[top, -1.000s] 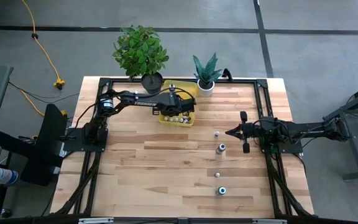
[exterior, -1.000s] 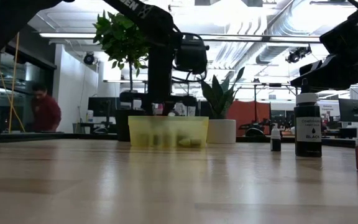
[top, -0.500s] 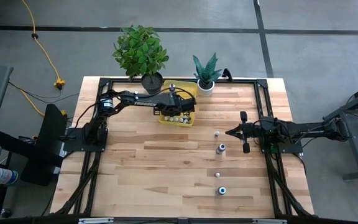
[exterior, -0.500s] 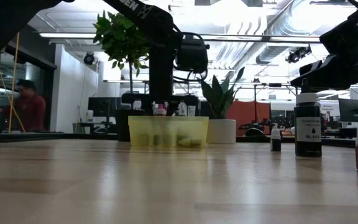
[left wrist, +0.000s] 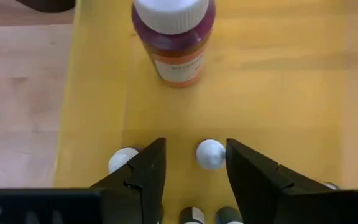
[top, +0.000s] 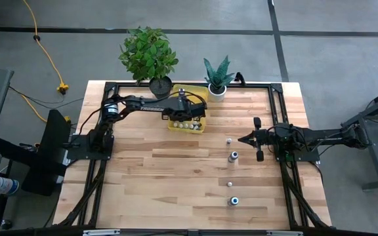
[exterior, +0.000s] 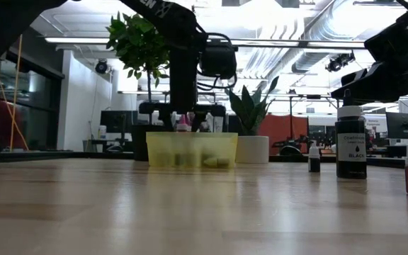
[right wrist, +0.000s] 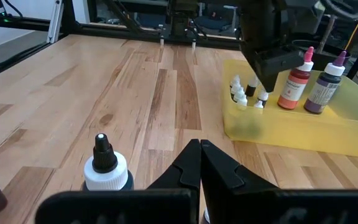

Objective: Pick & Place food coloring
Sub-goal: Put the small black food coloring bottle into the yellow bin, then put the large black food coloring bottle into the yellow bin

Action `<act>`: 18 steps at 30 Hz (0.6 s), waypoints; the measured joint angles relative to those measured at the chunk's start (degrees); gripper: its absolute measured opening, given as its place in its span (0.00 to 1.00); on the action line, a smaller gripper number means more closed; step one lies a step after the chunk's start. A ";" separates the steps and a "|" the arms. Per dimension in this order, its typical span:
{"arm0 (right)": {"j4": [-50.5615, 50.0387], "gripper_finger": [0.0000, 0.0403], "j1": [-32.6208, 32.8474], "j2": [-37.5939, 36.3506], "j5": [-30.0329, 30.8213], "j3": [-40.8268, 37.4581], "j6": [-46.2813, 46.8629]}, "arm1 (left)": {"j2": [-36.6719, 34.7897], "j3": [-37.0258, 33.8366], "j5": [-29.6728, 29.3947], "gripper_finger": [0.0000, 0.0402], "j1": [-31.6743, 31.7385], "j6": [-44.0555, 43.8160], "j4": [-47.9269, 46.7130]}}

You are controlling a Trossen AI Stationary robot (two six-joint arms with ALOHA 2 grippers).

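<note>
The left gripper (left wrist: pixel 194 180) has lifted, open and empty, above the yellow plastic tray (top: pixel 188 108); descending, its fingers could topple the upright red-bodied, white-capped food-colouring bottle (left wrist: pixel 173 38).

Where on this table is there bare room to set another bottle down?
The wood between the left arm's base and the line of bottles is bare, as is the near edge. The yellow tray is crowded with small bottles, with the left gripper over it.

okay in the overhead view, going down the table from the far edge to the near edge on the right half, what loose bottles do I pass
Four bottles stand apart in a rough line: tiny white-capped bottle → larger bottle with a light top → another tiny pale bottle → dark bottle with a light ring top.
</note>
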 joint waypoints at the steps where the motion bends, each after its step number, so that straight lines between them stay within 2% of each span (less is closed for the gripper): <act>1: 0.00 0.00 -0.01 -0.01 0.02 0.00 0.01 | 0.04 -0.05 0.03 0.40 0.00 0.68 0.29; 6: 0.00 0.00 0.00 -0.01 0.01 0.00 0.01 | -0.21 0.17 0.34 0.41 -0.02 3.70 3.55; 10: 0.00 0.00 0.01 0.00 0.01 0.00 0.00 | -0.25 4.12 -0.89 0.41 -0.02 9.24 3.86; 15: 0.00 0.00 -0.01 -0.01 0.01 0.00 0.00 | -0.25 10.90 -0.75 0.41 -0.02 24.00 5.05; 18: 0.00 0.00 -0.01 0.00 0.02 0.00 0.00 | -0.28 15.01 5.08 0.41 -0.03 36.71 7.70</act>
